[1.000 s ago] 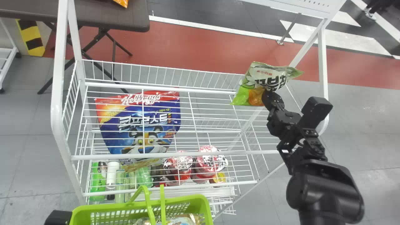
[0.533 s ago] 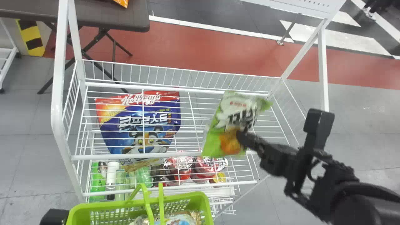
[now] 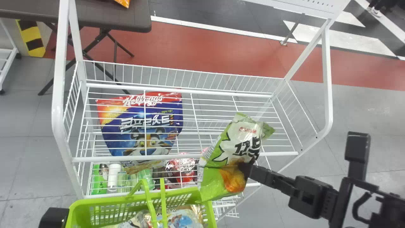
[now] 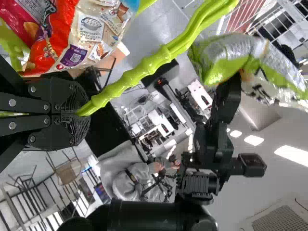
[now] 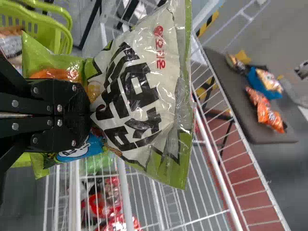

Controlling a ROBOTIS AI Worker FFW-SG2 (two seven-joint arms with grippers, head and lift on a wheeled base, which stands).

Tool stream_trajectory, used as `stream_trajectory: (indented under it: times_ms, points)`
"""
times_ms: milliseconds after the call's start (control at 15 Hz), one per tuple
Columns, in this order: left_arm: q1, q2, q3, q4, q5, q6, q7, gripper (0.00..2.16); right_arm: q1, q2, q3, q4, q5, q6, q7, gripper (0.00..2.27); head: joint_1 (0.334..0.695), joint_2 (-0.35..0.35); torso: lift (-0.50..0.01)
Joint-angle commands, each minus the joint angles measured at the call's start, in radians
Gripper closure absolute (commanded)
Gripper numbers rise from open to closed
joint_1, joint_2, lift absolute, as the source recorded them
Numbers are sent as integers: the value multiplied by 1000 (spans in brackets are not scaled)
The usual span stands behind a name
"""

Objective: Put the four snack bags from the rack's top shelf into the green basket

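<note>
White wire rack (image 3: 58, 95), grey-and-red floor (image 3: 348, 110) | one blue-red shiny bag (image 3: 136, 120), one green plastic basket (image 3: 107, 202) | right black claw (image 3: 246, 167) closed on one green-white snack bag (image 3: 240, 147), left black claw (image 4: 79, 114) closed on basket's handle (image 4: 144, 70)

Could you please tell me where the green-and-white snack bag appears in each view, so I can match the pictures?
Head view: the snack bag is right of centre, near the basket's right end, in the right end effector.
Left wrist view: the snack bag is beyond the green handle, at the right arm's end.
Right wrist view: the snack bag is directly before the camera.
Shared landmark: the green basket, with its handle.
</note>
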Motion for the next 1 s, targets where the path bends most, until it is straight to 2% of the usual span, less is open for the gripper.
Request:
stream_trajectory:
  times_ms: [0, 400, 600, 733, 800, 933]
  points:
    - [0, -3, 5, -8, -1, -6, 3, 1544, 30, -7, -3, -8, -7, 11, 25, 2182, 695, -350, 0]
    - [-3, -3, 5, -27, 2, -6, 1, 1544, 131, -33, 155, 23, 36, 11, 25, 2179, 695, -350, 0]
    - [0, -2, 8, -40, 7, -6, -1, 1544, 165, -71, 202, 21, 38, 11, 22, 2179, 695, -350, 0]
    - [9, 0, 10, -51, 7, -6, -2, 1544, 208, -99, 299, 38, 105, 11, 19, 2179, 695, -350, 0]
    - [11, 0, 8, -54, 7, -6, -2, 1544, 214, -105, 345, 57, 134, 11, 19, 2179, 695, -350, 0]
    - [18, 0, 1, -57, 7, -6, -2, 1544, 223, -100, 394, 89, 127, 11, 22, 2179, 695, -350, 0]
